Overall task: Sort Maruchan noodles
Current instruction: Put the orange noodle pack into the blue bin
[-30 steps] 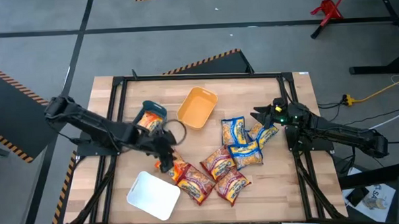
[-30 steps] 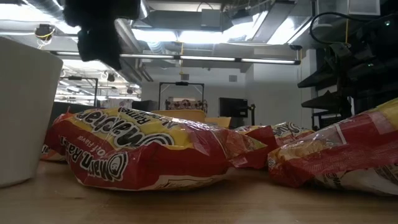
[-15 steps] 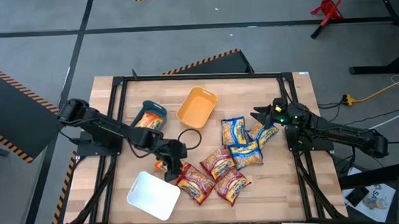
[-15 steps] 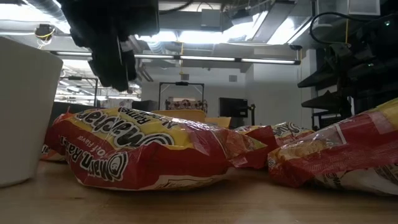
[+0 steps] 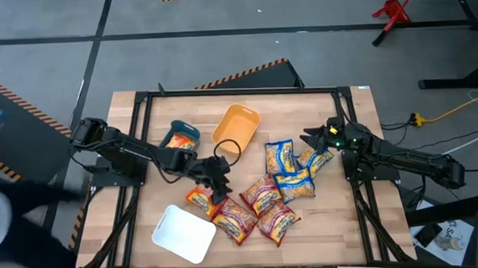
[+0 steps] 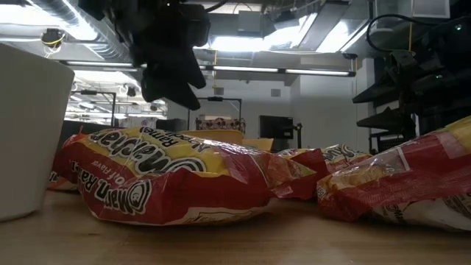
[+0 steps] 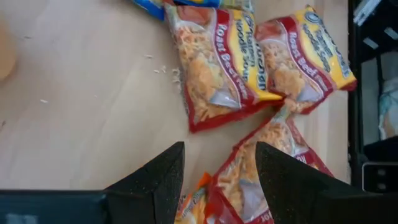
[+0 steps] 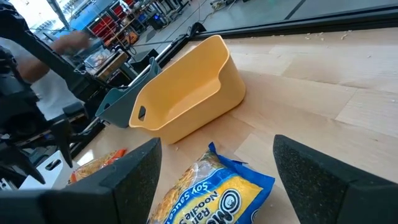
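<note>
At table centre: left gripper (image 5: 219, 186), dark fingers spread and empty, poised over red crinkly plastic ramen packets (image 5: 262, 195) for a pick; blue-and-yellow crinkly packets (image 5: 293, 182) beside waiting right gripper (image 5: 314, 139), fingers apart; orange plastic tray (image 5: 236, 127) unfilled.

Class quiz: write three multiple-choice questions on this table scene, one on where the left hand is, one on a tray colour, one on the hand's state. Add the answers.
1. Where is the left hand? A in the yellow tray; B over the packets at mid-table; C over the white tray.
2. Which tray holds a packet? A teal; B white; C yellow.
3. The left hand is: A shut on a packet; B open, empty; C shut, empty.
Answers: B, it hangs above the pile's edge; A, the teal tray holds an orange packet; B, its fingers stand apart with nothing between.
</note>
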Robot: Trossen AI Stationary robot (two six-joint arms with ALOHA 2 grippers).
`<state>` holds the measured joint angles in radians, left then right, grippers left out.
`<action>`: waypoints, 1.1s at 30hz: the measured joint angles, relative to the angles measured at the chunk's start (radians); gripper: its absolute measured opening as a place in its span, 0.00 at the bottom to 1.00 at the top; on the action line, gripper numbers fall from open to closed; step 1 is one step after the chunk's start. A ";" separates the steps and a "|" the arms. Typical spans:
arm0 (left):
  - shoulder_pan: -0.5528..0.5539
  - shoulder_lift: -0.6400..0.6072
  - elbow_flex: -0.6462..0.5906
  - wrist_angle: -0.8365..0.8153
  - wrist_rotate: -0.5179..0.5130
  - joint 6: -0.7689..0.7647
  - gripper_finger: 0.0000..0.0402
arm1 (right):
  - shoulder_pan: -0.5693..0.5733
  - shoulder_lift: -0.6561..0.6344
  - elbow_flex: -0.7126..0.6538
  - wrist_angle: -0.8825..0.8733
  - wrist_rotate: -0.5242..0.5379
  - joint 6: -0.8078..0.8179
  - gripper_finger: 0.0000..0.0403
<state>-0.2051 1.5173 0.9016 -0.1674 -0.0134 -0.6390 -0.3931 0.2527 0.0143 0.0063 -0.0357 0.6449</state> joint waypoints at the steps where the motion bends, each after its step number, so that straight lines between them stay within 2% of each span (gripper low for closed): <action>1: 0.001 0.000 0.000 -0.001 0.000 -0.005 0.47 | 0.000 0.000 0.000 0.000 0.000 0.000 0.73; 5: 0.002 0.000 0.000 0.001 0.026 -0.007 0.47 | 0.000 0.000 0.000 0.000 0.001 -0.003 0.73; 9: 0.036 0.001 0.000 0.024 0.134 -0.010 0.51 | 0.000 0.000 0.000 0.000 0.001 -0.003 0.73; 14: 0.075 0.002 0.000 0.116 0.269 0.009 0.63 | 0.000 0.000 0.000 0.000 0.009 -0.004 0.73; 18: 0.078 0.002 0.000 0.065 0.296 0.044 0.76 | 0.000 0.000 0.000 0.000 0.009 -0.004 0.73; 21: 0.038 0.002 0.000 -0.004 0.274 0.105 0.81 | 0.000 0.000 0.000 0.000 0.010 -0.004 0.73; 25: -0.032 0.002 0.000 -0.092 0.114 0.212 0.83 | 0.000 0.000 0.000 0.000 0.010 -0.004 0.73; 29: -0.078 0.002 -0.001 -0.171 0.008 0.235 0.82 | 0.000 0.000 0.000 0.000 0.010 -0.004 0.73; 33: -0.092 0.002 -0.031 -0.191 -0.019 0.234 0.82 | 0.000 0.000 0.000 -0.001 0.018 -0.004 0.73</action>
<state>-0.2970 1.5188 0.8707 -0.3581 -0.0328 -0.4051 -0.3931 0.2530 0.0139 0.0054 -0.0176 0.6412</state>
